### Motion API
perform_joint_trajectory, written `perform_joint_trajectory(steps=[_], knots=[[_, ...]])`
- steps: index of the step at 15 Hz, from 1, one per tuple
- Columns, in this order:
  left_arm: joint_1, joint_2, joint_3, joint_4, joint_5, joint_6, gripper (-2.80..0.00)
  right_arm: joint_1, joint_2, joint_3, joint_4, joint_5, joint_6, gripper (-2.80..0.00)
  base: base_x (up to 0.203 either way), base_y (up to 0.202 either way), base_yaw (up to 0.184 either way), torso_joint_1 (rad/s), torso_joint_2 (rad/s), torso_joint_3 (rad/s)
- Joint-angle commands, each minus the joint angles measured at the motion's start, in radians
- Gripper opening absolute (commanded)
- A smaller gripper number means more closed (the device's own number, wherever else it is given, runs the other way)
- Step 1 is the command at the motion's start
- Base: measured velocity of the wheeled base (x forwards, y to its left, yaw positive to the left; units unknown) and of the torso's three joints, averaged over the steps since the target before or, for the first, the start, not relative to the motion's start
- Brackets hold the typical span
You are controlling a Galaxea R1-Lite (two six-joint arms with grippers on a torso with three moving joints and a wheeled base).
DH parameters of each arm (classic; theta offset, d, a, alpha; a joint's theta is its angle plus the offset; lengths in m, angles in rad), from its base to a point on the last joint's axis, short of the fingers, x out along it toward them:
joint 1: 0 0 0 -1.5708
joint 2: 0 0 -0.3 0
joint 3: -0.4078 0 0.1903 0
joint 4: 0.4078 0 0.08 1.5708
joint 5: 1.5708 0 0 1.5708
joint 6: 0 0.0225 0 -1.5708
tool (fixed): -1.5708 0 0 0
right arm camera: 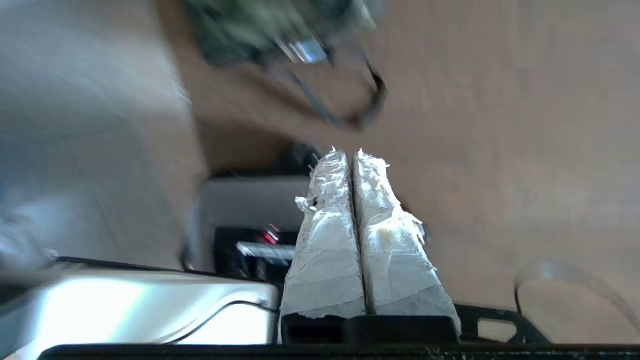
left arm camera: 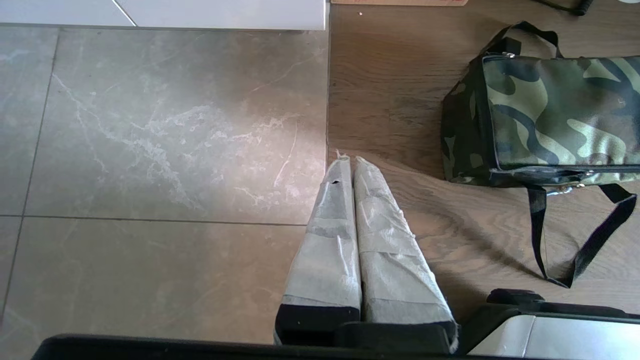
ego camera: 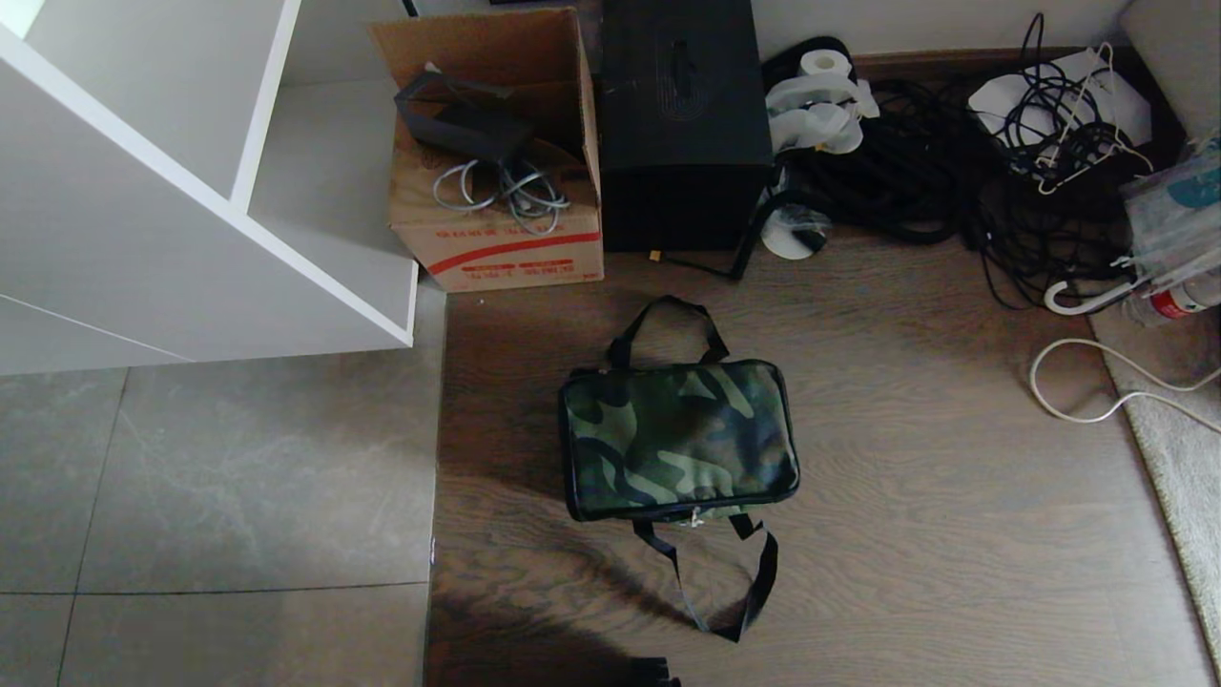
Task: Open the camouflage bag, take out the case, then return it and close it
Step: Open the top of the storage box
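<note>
The camouflage bag [ego camera: 679, 439] lies flat and zipped shut on the wood floor in the middle of the head view, one black strap handle looped at its far side and one [ego camera: 725, 582] trailing toward me. It also shows in the left wrist view [left arm camera: 555, 115] and, blurred, in the right wrist view [right arm camera: 270, 27]. The case is in plain view. My left gripper [left arm camera: 348, 159] hangs shut and empty over the tile-to-wood seam, apart from the bag. My right gripper [right arm camera: 346, 151] is shut and empty above bare wood floor, short of the strap loop.
Behind the bag stand a brown cardboard box [ego camera: 496, 153] holding cables and a tall black box [ego camera: 682, 124]. Tangled black cables [ego camera: 954, 162] and a white cord [ego camera: 1097, 382] lie at the right. A white shelf unit [ego camera: 191, 181] stands at the left, a rug edge [ego camera: 1183, 458] far right.
</note>
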Motion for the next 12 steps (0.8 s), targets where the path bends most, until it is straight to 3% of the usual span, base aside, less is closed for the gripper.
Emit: perform_joint_trajectory(steps=[1, 5, 7, 9, 12], knots=[[0.0, 0.0, 0.009, -0.001, 0.001, 0.0, -2.8, 0.074, 0.13, 0.214, -0.123, -0.062, 0.038, -2.8, 0.0, 0.0, 0.0, 0.0, 0.0, 0.0], [0.0, 0.0, 0.009, -0.001, 0.001, 0.0, -2.8, 0.118, 0.209, 0.349, -0.172, -0.079, 0.157, -2.8, 0.0, 0.0, 0.0, 0.0, 0.0, 0.0], [0.0, 0.0, 0.009, -0.001, 0.002, 0.0, -2.8, 0.07, 0.222, 0.373, -0.161, -0.077, 0.164, -2.8, 0.0, 0.0, 0.0, 0.0, 0.0, 0.0], [0.0, 0.0, 0.009, -0.001, 0.001, 0.0, -2.8, -0.018, 0.215, 0.424, -0.132, -0.026, 0.11, -2.8, 0.0, 0.0, 0.0, 0.0, 0.0, 0.0], [0.0, 0.0, 0.009, -0.001, 0.001, 0.0, -2.8, -0.033, 0.224, 0.422, -0.118, 0.094, 0.008, -2.8, 0.0, 0.0, 0.0, 0.0, 0.0, 0.0]])
